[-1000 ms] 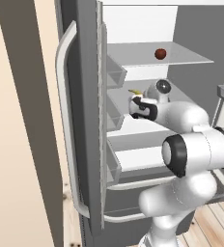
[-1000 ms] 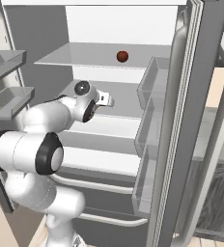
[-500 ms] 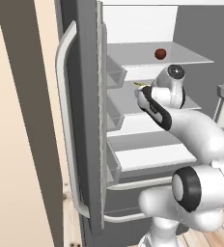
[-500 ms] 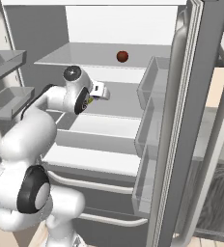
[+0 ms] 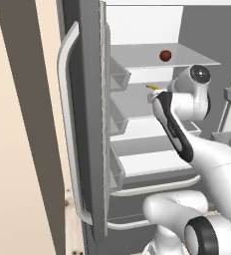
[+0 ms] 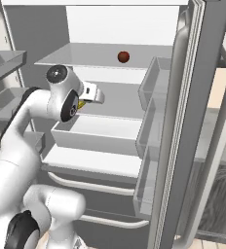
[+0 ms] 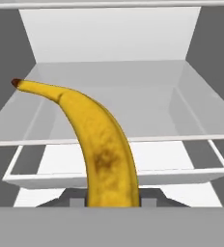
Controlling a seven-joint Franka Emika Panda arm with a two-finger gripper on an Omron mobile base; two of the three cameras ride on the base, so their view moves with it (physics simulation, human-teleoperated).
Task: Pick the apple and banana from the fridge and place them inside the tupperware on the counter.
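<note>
A: Two fruits logged, both taken relative to the fridge (image 6: 193, 121). What is nearest?

B: Item one, the banana (image 7: 102, 149). In the hand view it rises from the bottom edge between the fingers of the gripper (image 7: 113, 200) and curves up to the left, ending in a dark tip. The claw is pinched on the banana's lower end. Yellow skin, brown mottling at mid-length.

A: Where does it sit against the fridge?

B: Inside the open compartment, at the height of the middle glass shelf (image 6: 112, 99), held in the air above the white drawer (image 6: 98, 136) that lies below that shelf. From the left base view only a small yellow end (image 5: 152, 88) shows past the arm's wrist.

A: Contents of the drawer?

B: None seen; its white inside shows in the right base view and in the hand view.

A: Door bins?

B: Three stacked bins (image 6: 151, 131) on the right door, and further bins (image 5: 118, 124) on the left door. No contents can be made out in them.

A: Farthest entry?

B: Item two, the apple (image 6: 123, 57): dark red, round, resting on the top glass shelf (image 5: 162, 59), toward the front of the fridge, well apart from the banana.
</note>
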